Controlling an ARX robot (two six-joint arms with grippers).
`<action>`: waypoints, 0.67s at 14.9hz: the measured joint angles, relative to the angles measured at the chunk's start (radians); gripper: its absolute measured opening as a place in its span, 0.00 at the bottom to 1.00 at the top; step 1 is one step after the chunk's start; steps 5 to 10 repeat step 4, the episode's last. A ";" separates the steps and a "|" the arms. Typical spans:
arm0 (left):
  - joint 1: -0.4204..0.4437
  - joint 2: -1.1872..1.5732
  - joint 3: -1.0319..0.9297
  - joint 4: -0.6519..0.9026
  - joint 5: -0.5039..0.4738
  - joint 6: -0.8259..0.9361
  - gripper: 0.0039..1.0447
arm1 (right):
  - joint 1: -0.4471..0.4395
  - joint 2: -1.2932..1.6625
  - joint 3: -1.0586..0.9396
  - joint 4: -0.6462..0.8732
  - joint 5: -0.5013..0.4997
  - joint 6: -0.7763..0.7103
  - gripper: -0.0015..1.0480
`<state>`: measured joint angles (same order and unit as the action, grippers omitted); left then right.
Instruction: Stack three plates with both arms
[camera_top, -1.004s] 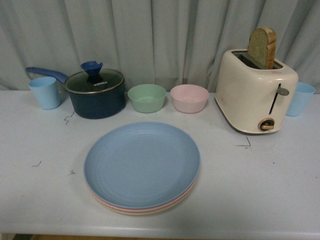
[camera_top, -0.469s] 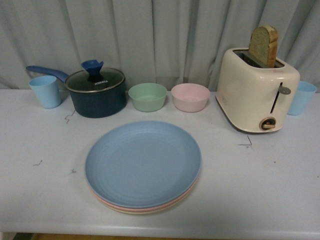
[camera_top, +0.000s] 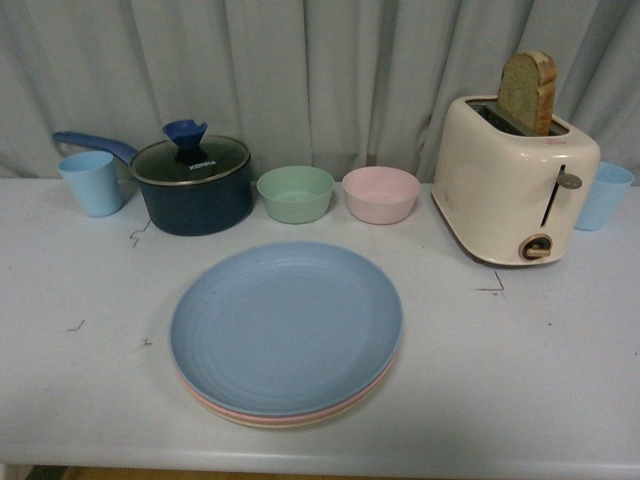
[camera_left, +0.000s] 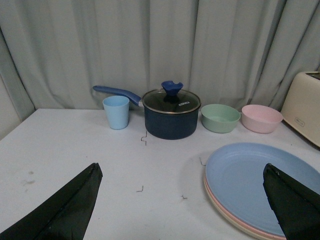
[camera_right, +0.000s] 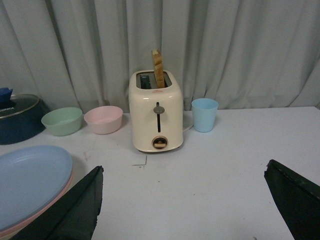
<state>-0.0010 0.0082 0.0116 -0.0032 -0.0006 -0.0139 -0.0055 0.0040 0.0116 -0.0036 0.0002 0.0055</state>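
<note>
A pale table (camera_top: 560, 400) runs across the whole front view with a grey curtain (camera_top: 330, 70) hanging behind it, and near its front edge, in the middle, sits the stack of plates: the blue plate (camera_top: 286, 326) on top, a thin rim of the pink plate (camera_top: 215, 405) showing under it, and the beige plate (camera_top: 262, 424) at the very bottom, all three nested and roughly centred on one another. To the right stands a cream toaster (camera_top: 510, 185) with a slice of bread (camera_top: 526, 92) poking out, and to the left a dark blue saucepan (camera_top: 193, 185) with a glass lid. Between them, behind the stack, are a green bowl (camera_top: 295, 193) and a pink bowl (camera_top: 380, 194), with a light blue cup (camera_top: 91, 182) at each end of the row. Neither arm appears in the front view; each wrist view shows its fingers spread wide and gripping nothing, the left gripper (camera_left: 182, 205) beside the stack, the right gripper (camera_right: 185, 205) over bare table. Judging by this, the stacking looks complete, with nothing left but to keep the arms clear.
</note>
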 joint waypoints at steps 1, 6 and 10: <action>0.000 0.000 0.000 0.000 0.000 0.000 0.94 | 0.000 0.000 0.000 0.000 0.000 0.000 0.94; 0.000 0.000 0.000 0.000 0.000 0.000 0.94 | 0.000 0.000 0.000 0.000 0.000 0.000 0.94; 0.000 0.000 0.000 0.000 0.000 0.000 0.94 | 0.000 0.000 0.000 0.000 0.000 0.000 0.94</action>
